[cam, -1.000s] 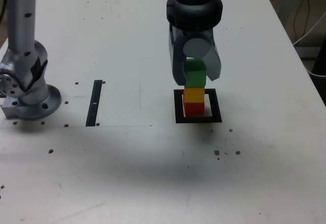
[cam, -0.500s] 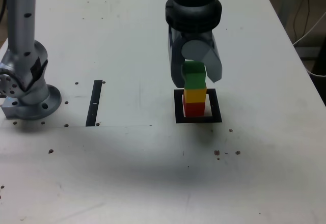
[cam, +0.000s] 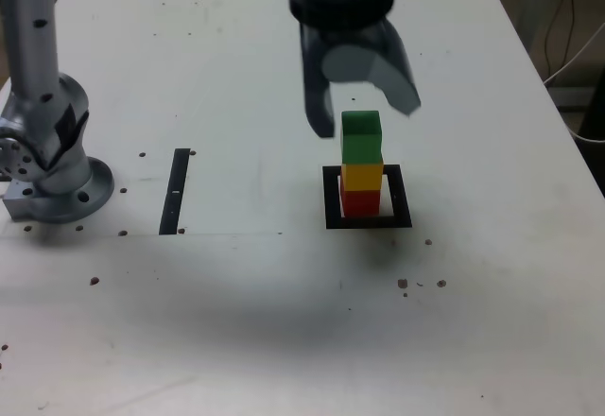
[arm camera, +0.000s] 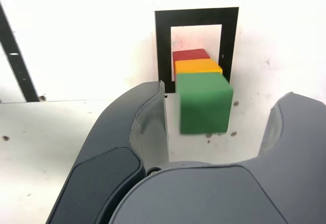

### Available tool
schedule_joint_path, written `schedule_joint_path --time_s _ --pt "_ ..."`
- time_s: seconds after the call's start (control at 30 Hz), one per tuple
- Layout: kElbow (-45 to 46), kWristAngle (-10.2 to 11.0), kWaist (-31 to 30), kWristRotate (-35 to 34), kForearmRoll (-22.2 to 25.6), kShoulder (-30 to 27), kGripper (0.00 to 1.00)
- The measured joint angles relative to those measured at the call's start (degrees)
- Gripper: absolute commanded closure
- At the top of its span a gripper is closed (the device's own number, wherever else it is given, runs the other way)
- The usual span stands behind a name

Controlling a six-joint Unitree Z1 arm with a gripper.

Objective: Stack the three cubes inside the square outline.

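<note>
Inside the black square outline [cam: 331, 194] [arm camera: 163, 46] stands a stack of three cubes. The red cube [cam: 360, 202] [arm camera: 190, 54] is at the bottom, the yellow cube [cam: 362, 176] [arm camera: 197, 66] sits on it, and the green cube [cam: 361, 136] [arm camera: 204, 104] is on top. My gripper [cam: 364, 113] [arm camera: 216, 117] hangs open just above and behind the green cube, its fingers apart and touching nothing. In the wrist view the green cube lies in the gap between the two fingers, clear of both.
The arm's grey base [cam: 52, 165] stands at the exterior view's left. A narrow black strip [cam: 176, 191] [arm camera: 15, 61] lies on the white table [cam: 284, 321] between the base and the stack. Small dark specks dot the tabletop.
The gripper opened, let go of the green cube on the stack and rose upward. The stack stayed put.
</note>
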Motion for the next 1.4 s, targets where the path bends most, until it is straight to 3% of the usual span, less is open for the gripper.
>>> schedule_joint_path --time_s 0.13,0.5,0.67,0.8,0.97,1.4 --pt "3.3 -0.3 0.0 1.1 0.9 -5.6 0.01" --pt "24.9 -2.0 0.0 3.3 0.8 -21.3 0.01" --pt "35.0 -3.7 -0.2 3.4 -3.5 -21.6 0.01" --pt "43.0 -4.3 -0.9 3.5 -9.6 -21.4 0.01" --pt "46.2 -4.3 -1.3 3.6 -15.2 -20.7 0.01" --pt "47.1 -2.5 -1.6 4.7 -17.9 -18.3 0.01"
